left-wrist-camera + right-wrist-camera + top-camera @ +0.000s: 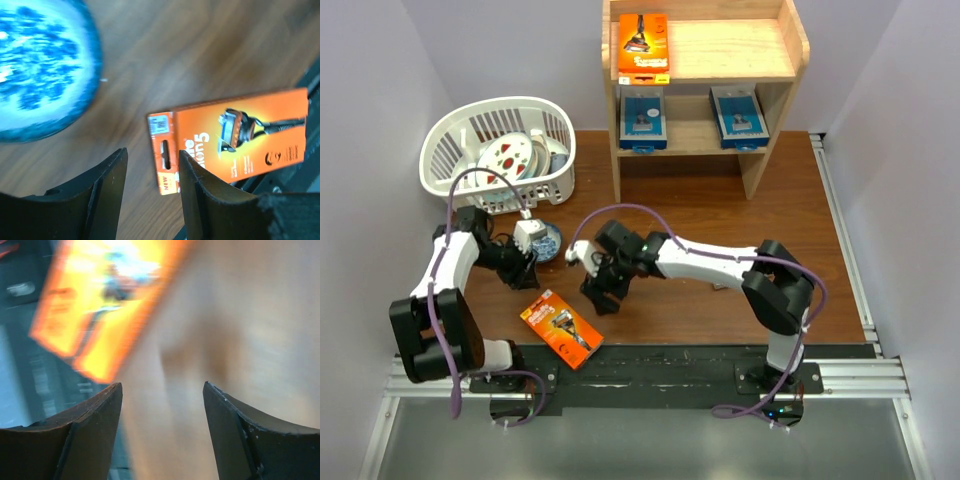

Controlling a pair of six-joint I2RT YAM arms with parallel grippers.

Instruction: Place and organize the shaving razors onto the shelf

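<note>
An orange razor pack point(561, 329) lies flat on the brown table near its front edge. It also shows in the left wrist view point(232, 142) and blurred in the right wrist view point(102, 300). The pine shelf point(785, 40) stands at the back, with an orange pack point(644, 45) on its upper tier and two blue packs point(643, 118) point(737, 114) on its lower tier. My left gripper point(525, 272) is open and empty, just left of the loose pack. My right gripper point(601, 296) is open and empty, just right of it.
A white slotted basket point(450, 145) holding dishes stands at the back left. A blue patterned dish point(551, 240) lies on the table beside the left arm, also in the left wrist view point(35, 70). A black rail point(650, 362) runs along the front edge.
</note>
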